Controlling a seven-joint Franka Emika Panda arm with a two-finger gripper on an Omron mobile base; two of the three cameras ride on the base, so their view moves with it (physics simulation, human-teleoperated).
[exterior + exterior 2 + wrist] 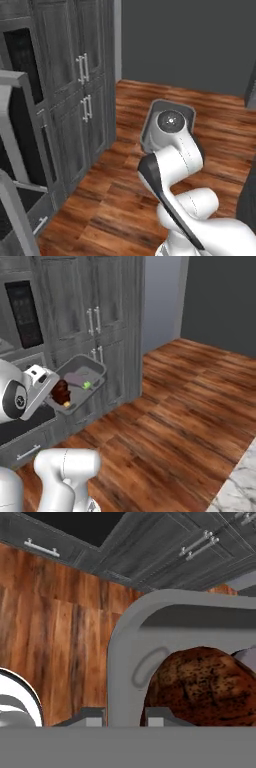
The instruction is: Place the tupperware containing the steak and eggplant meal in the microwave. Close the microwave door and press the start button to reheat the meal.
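Observation:
My gripper (122, 715) is shut on the rim of the tupperware (131, 632), one finger (88, 714) outside the wall and the other inside. The tub (80, 367) hangs in the air in front of the dark cabinets, tilted a little. In it lie the red-brown steak (61, 391), a purple eggplant piece (75, 378) and a green bit (87, 385). In the left base view the tub (168, 103) shows behind my wrist. The microwave's black keypad (22, 312) is up on the left. Its door (16, 127) stands open at the left edge.
Tall dark cabinets (82, 100) with bar handles line the left wall. A drawer-like oven with a bar handle (27, 452) sits low under the microwave. Wooden floor (175, 411) spreads to the right, with a marble counter corner (240, 486) at the lower right.

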